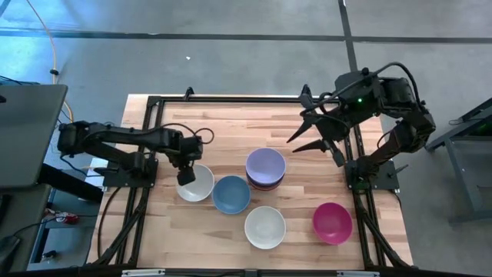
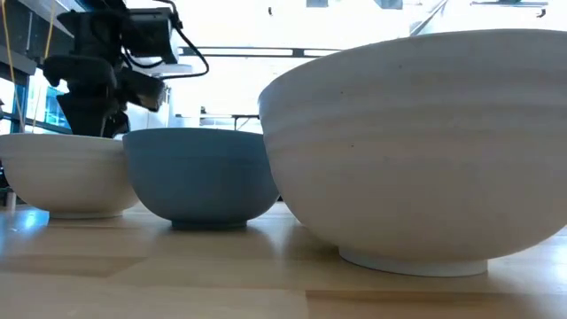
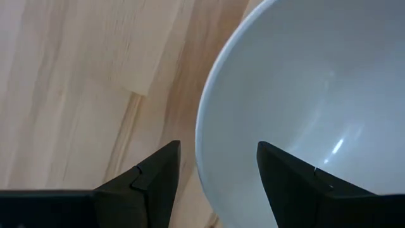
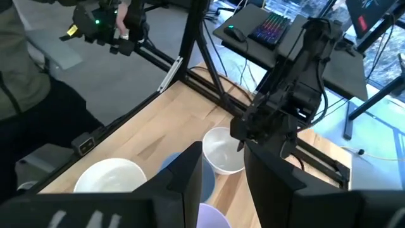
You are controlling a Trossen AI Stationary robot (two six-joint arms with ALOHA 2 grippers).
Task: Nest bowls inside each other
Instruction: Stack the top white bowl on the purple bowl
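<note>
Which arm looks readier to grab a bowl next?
The left. Its gripper hangs open over the rim of a white bowl, one finger on each side of the rim. The right gripper is open too, but raised near the table's far edge, away from any bowl.

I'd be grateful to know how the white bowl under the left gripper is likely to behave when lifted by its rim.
The smooth round white bowl looks rigid, so the rim should hold shape. Its glossy inside suggests the left gripper, open astride the rim, may slip. Held by one side, it would probably tilt.
</note>
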